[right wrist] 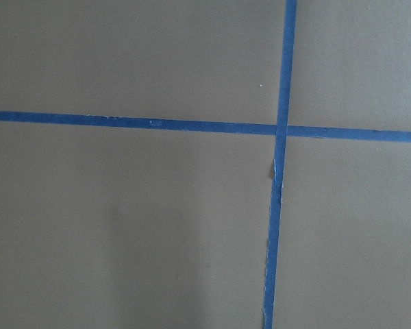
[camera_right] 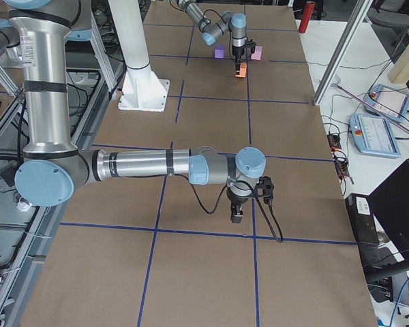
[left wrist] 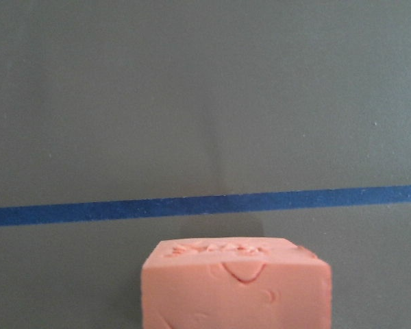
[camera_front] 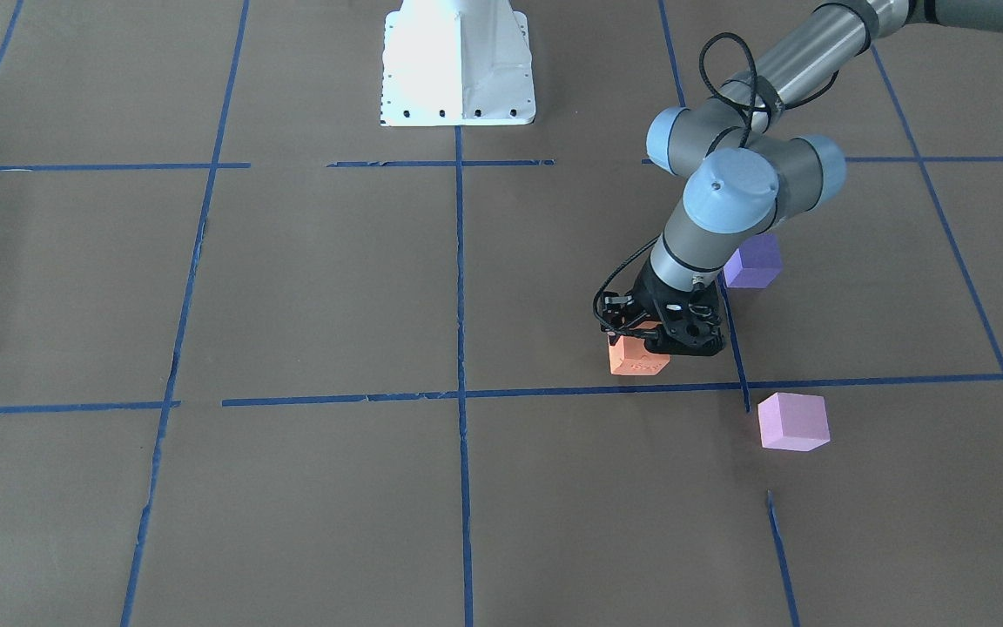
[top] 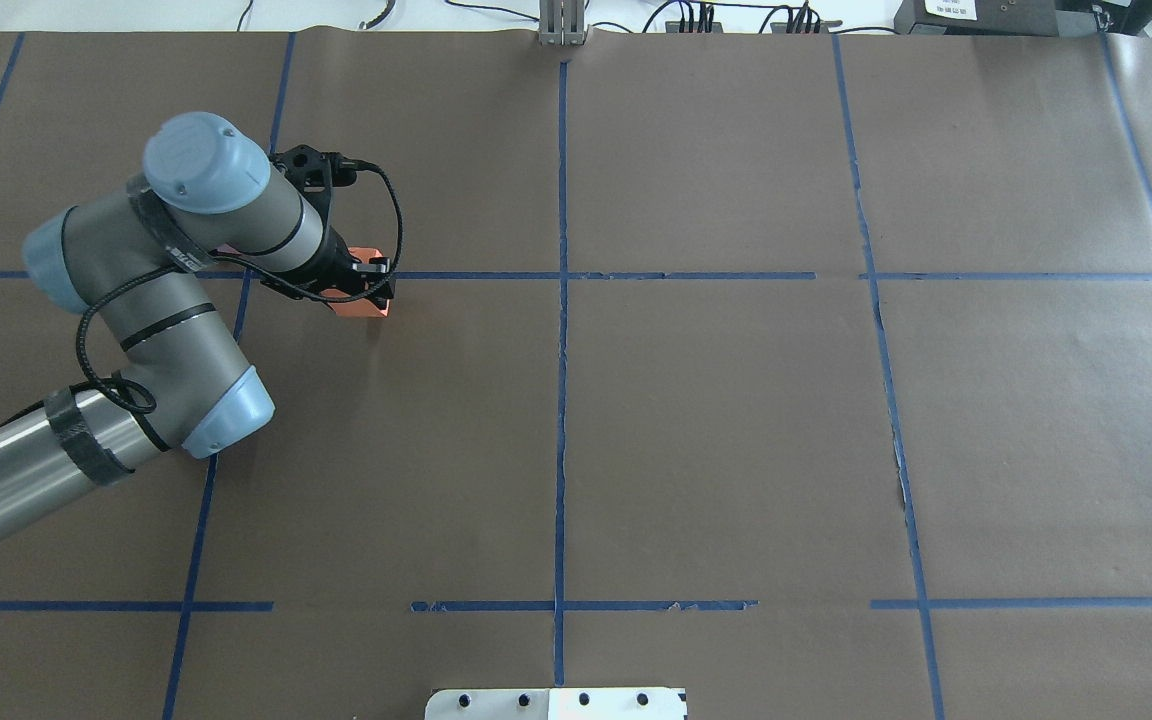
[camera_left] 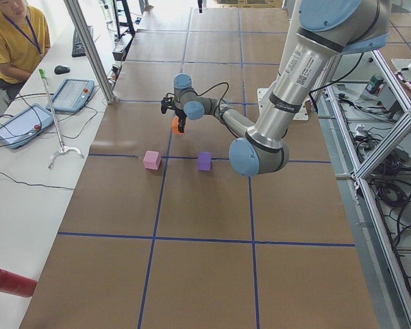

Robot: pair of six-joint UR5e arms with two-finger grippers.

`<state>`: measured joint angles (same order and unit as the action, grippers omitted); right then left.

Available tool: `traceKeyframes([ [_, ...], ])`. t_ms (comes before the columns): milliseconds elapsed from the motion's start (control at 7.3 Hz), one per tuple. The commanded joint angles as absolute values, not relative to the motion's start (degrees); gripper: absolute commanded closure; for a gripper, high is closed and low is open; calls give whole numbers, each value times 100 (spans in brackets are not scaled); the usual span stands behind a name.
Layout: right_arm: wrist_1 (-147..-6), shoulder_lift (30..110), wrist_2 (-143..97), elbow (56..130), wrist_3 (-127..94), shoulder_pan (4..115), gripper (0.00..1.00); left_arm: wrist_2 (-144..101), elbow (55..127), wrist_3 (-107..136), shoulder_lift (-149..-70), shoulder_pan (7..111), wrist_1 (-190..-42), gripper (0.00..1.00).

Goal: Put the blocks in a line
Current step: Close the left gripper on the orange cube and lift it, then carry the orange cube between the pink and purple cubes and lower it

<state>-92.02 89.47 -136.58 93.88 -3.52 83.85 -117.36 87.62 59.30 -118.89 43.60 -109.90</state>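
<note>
My left gripper (camera_front: 643,341) is down at the table and shut on the orange block (camera_front: 636,359), just on the robot's side of a blue tape line. In the overhead view the left gripper (top: 366,285) covers most of the orange block (top: 364,306). The orange block fills the bottom of the left wrist view (left wrist: 236,284). The violet block (camera_front: 754,261) sits behind the left arm, and the pink block (camera_front: 793,421) lies just past the tape line. The arm hides both in the overhead view. My right gripper (camera_right: 237,212) hangs over bare table far from the blocks. I cannot tell whether it is open.
The white robot base (camera_front: 458,65) stands at the table's robot side. A person (camera_left: 10,34) sits at the side bench with tablets. A red cylinder (camera_left: 10,282) lies on that bench. Blue tape lines grid the brown table.
</note>
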Motion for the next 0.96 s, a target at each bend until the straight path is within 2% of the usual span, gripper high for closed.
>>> traceKeyframes([
  [0, -9202, 8947, -13658, 9396, -352, 8385, 0, -12040, 9149, 5741, -11095, 4762, -10978, 71],
  [274, -9202, 8947, -13658, 9387, -352, 8385, 0, -12085, 9141, 4969, -10514, 5070, -11048, 71],
  [548, -9202, 8947, -13658, 9387, -352, 8385, 0, -12085, 9036, 4869, -10476, 5124, -11048, 64],
  [822, -9202, 8947, -13658, 9387, -352, 8385, 0, -12094, 8991, 4931, -10582, 5080, -11057, 61],
])
